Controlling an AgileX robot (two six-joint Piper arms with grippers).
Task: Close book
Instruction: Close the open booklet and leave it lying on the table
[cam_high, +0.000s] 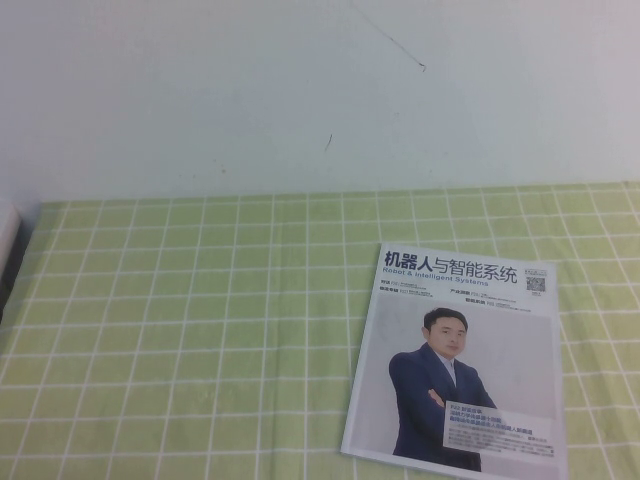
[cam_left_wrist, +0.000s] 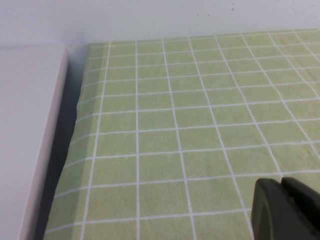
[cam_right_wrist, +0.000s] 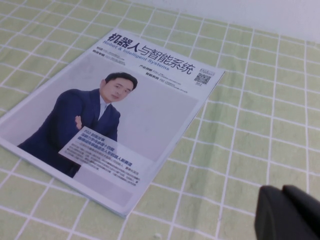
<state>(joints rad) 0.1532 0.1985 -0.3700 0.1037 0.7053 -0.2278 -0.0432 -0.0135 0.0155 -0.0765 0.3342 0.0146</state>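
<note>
The book (cam_high: 460, 360) is a thin magazine lying flat and closed on the green checked cloth (cam_high: 200, 300), front right of the table; its cover shows a man in a dark suit and black Chinese title text. It appears again in the right wrist view as the book (cam_right_wrist: 115, 110). My right gripper (cam_right_wrist: 281, 189) hovers above bare cloth to the book's right, fingers pressed together, holding nothing. My left gripper (cam_left_wrist: 280, 181) is shut over bare cloth near the table's left side. Neither gripper shows in the high view.
A white board or surface (cam_left_wrist: 25, 135) borders the cloth's left edge, with a dark gap beside it. A white wall (cam_high: 320, 90) rises behind the table. A pale object (cam_high: 6, 235) sits at the far left edge.
</note>
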